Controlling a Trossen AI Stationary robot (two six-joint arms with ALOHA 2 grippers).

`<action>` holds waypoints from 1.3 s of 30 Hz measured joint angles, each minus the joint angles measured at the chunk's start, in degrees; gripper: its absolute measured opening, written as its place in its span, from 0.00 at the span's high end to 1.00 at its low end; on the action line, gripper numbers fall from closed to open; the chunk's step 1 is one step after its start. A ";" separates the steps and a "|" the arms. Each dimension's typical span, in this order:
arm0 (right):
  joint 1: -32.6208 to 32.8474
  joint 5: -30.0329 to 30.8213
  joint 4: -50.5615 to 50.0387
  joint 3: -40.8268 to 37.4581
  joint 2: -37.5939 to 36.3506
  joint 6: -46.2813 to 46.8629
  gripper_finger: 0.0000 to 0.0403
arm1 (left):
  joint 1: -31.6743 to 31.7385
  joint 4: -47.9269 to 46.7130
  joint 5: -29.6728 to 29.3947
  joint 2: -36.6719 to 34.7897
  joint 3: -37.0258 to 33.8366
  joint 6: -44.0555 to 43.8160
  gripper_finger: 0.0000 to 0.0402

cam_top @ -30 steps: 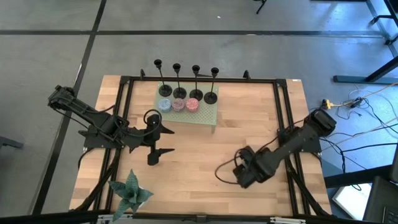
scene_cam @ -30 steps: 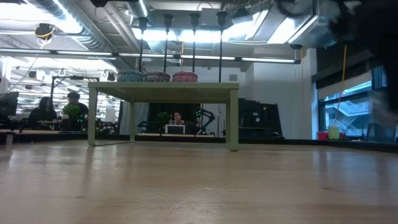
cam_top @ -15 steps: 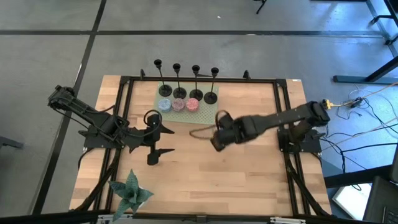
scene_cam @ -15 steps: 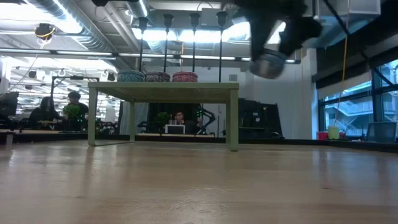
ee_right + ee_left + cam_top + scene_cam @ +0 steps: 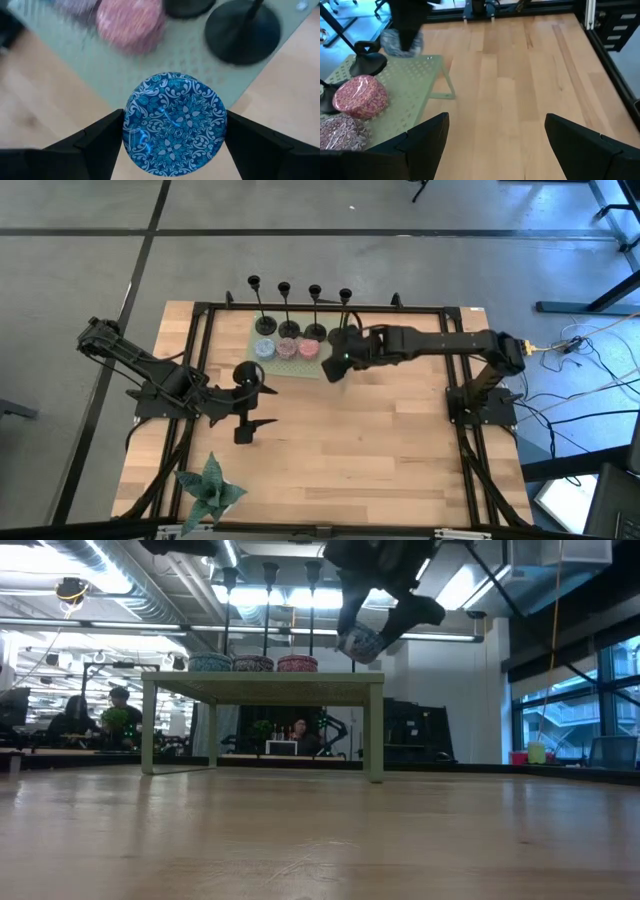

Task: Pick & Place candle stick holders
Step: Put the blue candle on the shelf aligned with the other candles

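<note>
- The right gripper (image 5: 340, 363) has swung from the lower right of the high view up to the centre, and now hangs over the right end of the green stand (image 5: 335, 370).
- Its jaws are clamped on a round blue patterned tin (image 5: 174, 123); the right wrist view shows the tin filling the gap between the two fingers.
- Three similar round tins (image 5: 287, 348) sit in a row on the stand, so this one looks set to join them at the right end.
- The four candle stick holders (image 5: 300, 308) stand upright in a row along the far edge of the stand, untouched; the nearest base (image 5: 243, 30) lies just beyond the carried tin.
- That closeness is the risk: lowering the tin could knock the right-hand holder.
- The left gripper (image 5: 243, 402) has stayed put at the left of the table, jaws wide and empty, as its wrist view shows.
</note>
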 joint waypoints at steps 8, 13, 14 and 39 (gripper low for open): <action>-2.66 0.00 1.35 0.00 2.31 -2.81 0.21 | 0.00 -1.45 0.02 0.00 -0.01 0.00 0.19; -2.95 0.02 1.74 0.00 3.52 -4.59 0.21 | 0.00 -1.55 0.14 0.00 -0.01 -0.01 0.19; -2.95 0.04 1.73 0.00 3.48 -4.71 0.21 | 0.00 -1.56 0.27 0.00 -0.02 -0.01 0.19; -2.95 2.40 1.86 0.00 3.34 -15.04 0.21 | 0.00 -1.68 0.42 0.00 -0.01 -0.68 0.19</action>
